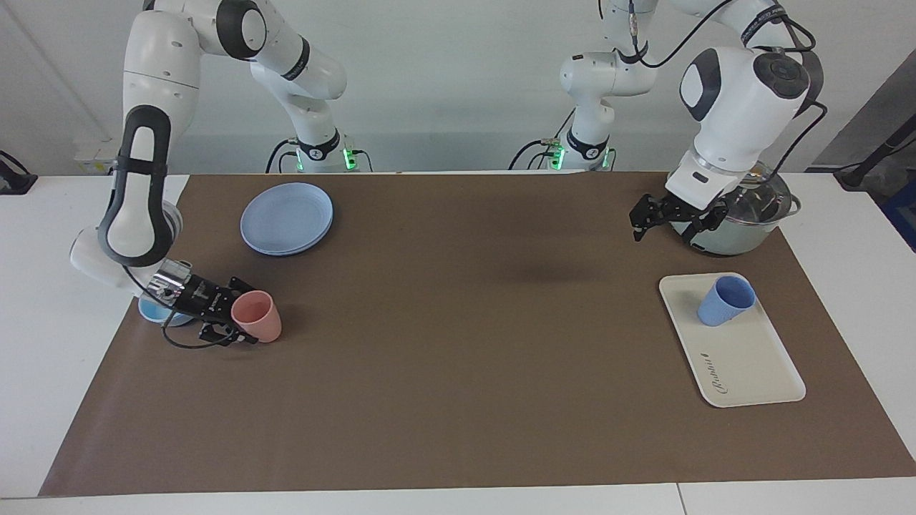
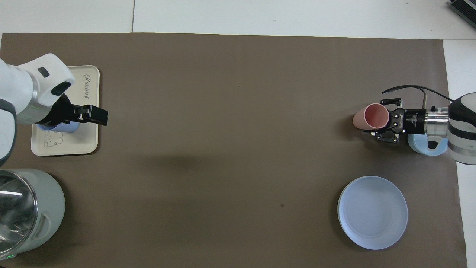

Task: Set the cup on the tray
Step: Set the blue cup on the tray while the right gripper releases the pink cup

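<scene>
The periwinkle-blue cup (image 1: 724, 300) stands on the cream tray (image 1: 751, 357), at the tray's end nearer the robots. Nothing touches it. My left gripper (image 1: 669, 223) hangs open and empty in the air, beside the pot and above the mat just off the tray. From overhead the left hand (image 2: 48, 100) covers most of the cup (image 2: 66, 128) and part of the tray (image 2: 87, 139), and the left gripper (image 2: 101, 116) pokes out past the tray's edge. At the right arm's end, my right gripper (image 1: 232, 320) lies low, shut around the sides of a salmon-pink tumbler (image 1: 257, 316).
A pale-green pot with a glass lid (image 1: 741, 218) stands nearer to the robots than the tray. A round blue plate (image 1: 287, 217) lies toward the right arm's end. A light-blue bowl (image 1: 152, 312) sits under the right wrist. A brown mat (image 1: 458, 343) covers the table.
</scene>
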